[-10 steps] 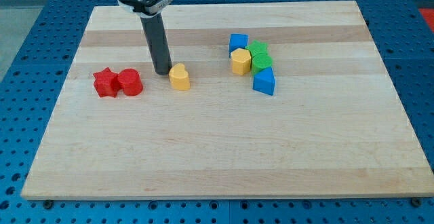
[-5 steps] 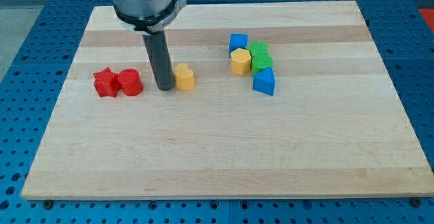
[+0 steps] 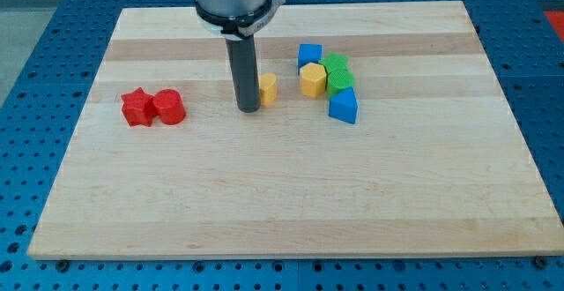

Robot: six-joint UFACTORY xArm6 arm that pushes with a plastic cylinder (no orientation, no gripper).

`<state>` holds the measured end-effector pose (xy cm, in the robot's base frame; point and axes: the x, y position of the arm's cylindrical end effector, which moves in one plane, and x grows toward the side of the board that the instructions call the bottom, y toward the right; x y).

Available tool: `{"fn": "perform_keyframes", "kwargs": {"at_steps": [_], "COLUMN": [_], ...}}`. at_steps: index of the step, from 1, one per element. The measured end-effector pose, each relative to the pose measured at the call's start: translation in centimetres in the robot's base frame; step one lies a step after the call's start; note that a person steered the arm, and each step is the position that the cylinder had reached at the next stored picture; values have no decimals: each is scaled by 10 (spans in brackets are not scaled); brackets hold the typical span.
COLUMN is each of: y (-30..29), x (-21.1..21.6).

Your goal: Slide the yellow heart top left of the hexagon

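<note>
The yellow heart [image 3: 269, 88] lies near the board's middle top, partly hidden behind my rod. My tip [image 3: 248, 110] rests on the board against the heart's left side. The yellow hexagon [image 3: 313, 79] sits a short way to the heart's right, in a tight cluster of blocks. A small gap separates the heart from the hexagon.
The cluster around the hexagon holds a blue cube [image 3: 309, 55] above it, two green blocks [image 3: 338, 72] to its right and a blue triangular block [image 3: 344, 106] below right. A red star [image 3: 136, 108] and a red cylinder [image 3: 168, 108] sit at the view's left on the wooden board [image 3: 282, 203].
My tip has moved right and pushed the yellow heart right and slightly up, toward the hexagon. The other blocks have not moved.
</note>
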<state>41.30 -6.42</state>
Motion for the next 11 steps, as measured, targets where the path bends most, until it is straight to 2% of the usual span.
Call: {"fn": "perform_keyframes", "kwargs": {"at_steps": [5, 7, 11], "y": [0, 20, 18], "x": [-66, -66, -64]}}
